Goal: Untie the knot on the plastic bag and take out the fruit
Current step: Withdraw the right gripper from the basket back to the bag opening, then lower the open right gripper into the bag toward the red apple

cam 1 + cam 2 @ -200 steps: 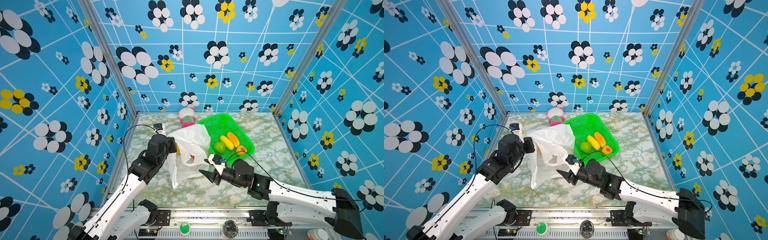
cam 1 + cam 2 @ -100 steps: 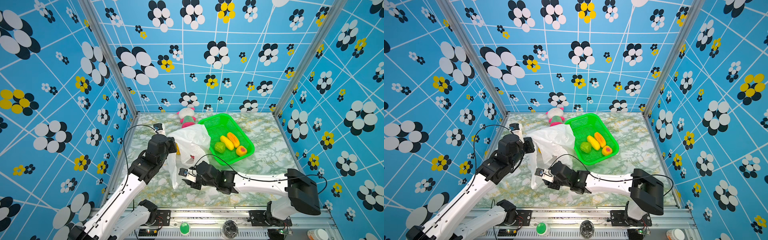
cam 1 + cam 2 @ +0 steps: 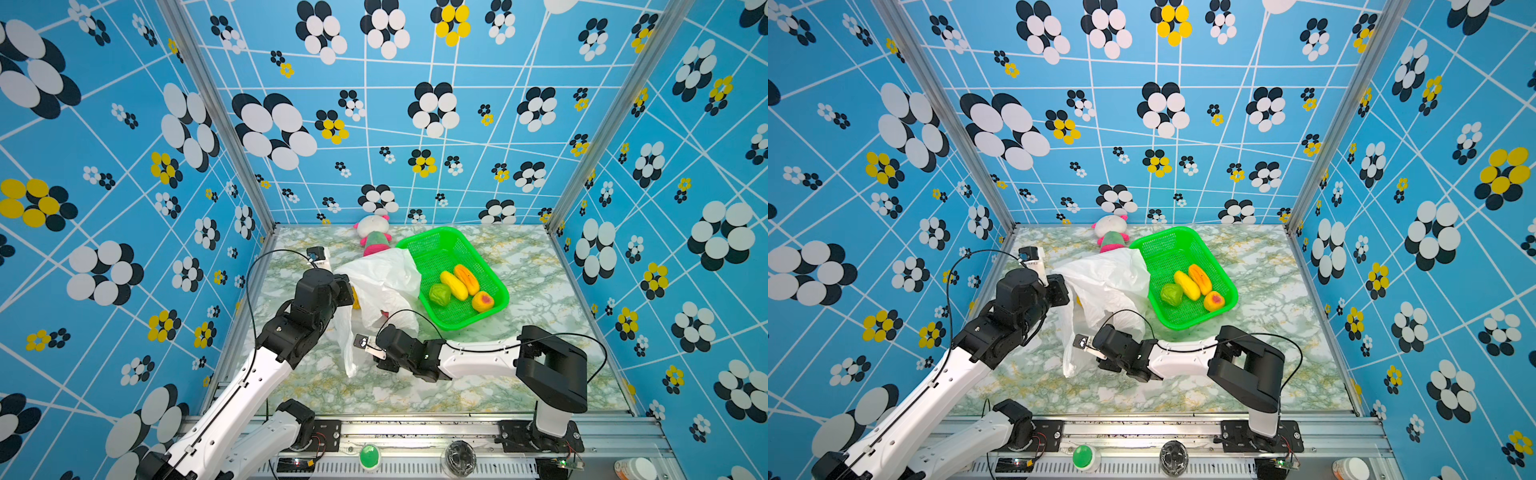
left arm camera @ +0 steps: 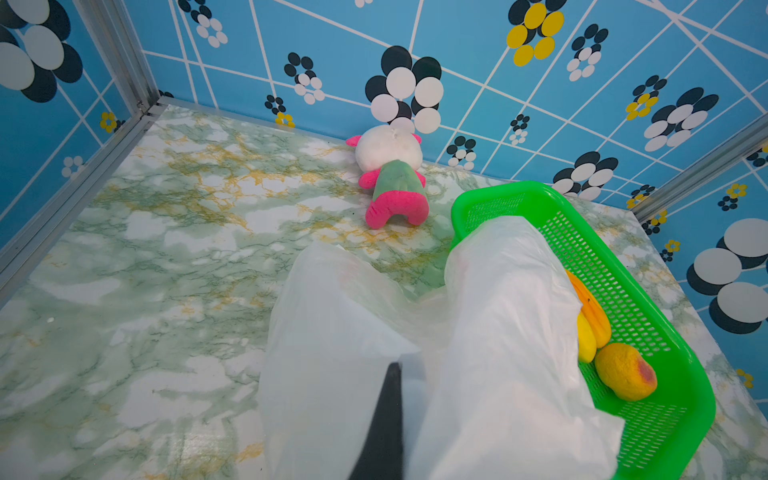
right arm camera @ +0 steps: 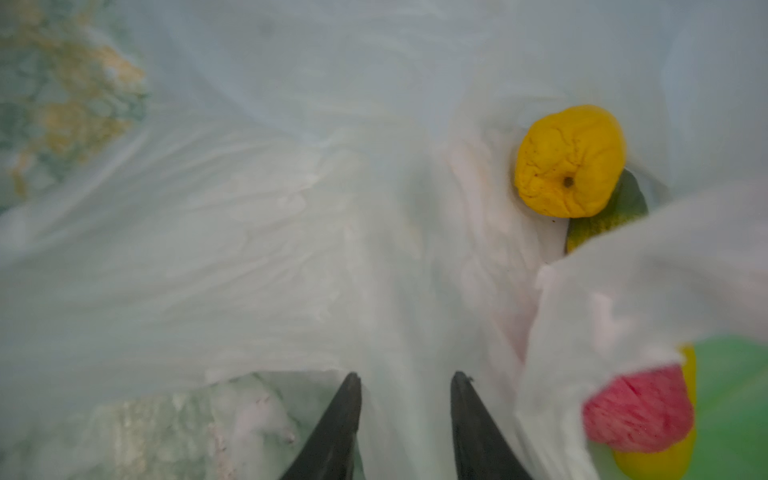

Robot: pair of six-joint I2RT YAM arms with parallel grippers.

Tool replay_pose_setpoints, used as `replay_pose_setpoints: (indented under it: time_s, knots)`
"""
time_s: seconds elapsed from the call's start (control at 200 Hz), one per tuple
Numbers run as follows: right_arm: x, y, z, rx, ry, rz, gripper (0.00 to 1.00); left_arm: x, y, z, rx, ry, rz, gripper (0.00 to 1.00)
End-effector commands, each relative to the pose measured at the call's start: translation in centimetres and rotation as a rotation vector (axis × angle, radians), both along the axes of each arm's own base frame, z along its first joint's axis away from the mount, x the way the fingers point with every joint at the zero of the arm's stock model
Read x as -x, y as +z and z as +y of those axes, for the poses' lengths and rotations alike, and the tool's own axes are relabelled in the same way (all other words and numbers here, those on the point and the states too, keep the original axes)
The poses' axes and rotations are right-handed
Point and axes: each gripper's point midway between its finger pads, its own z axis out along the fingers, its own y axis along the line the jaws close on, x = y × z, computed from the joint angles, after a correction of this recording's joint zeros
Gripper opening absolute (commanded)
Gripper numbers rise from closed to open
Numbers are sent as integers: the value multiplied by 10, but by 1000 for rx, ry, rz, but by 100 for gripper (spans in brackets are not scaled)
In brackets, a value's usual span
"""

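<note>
The left gripper (image 4: 391,376), pressed together on the raised edge of the plastic bag (image 3: 382,282), holds it open beside the basket (image 3: 438,253); the right gripper (image 5: 405,380), jaws spread, sits at the mouth. Loose film lies right at its tips and the yellow fruit (image 5: 569,162) sits farther inside, so it may pinch plastic instead, or tug the bag from the left grip. The bag drapes over the basket's rim; a doll (image 3: 374,235) lies behind.
</note>
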Motion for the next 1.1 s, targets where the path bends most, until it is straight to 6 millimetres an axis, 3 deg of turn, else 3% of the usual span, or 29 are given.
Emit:
replay_pose_setpoints:
  time_s: [0.0,0.165,0.53,0.79,1.095]
  knots:
    - [-30,25,-3,-89,-129,-74,40,2,7,6,13,24,-14,3]
    - [-50,33,-16,-127,-227,-125,49,1,7,5,11,21,-12,3]
    - [-90,26,-41,-124,-422,-154,75,1,6,5,10,23,-9,3]
    - [-109,12,-51,-97,-497,-107,83,1,5,5,9,23,-8,3]
    - [-126,-8,-60,-107,-558,24,85,1,5,5,10,21,-9,3]
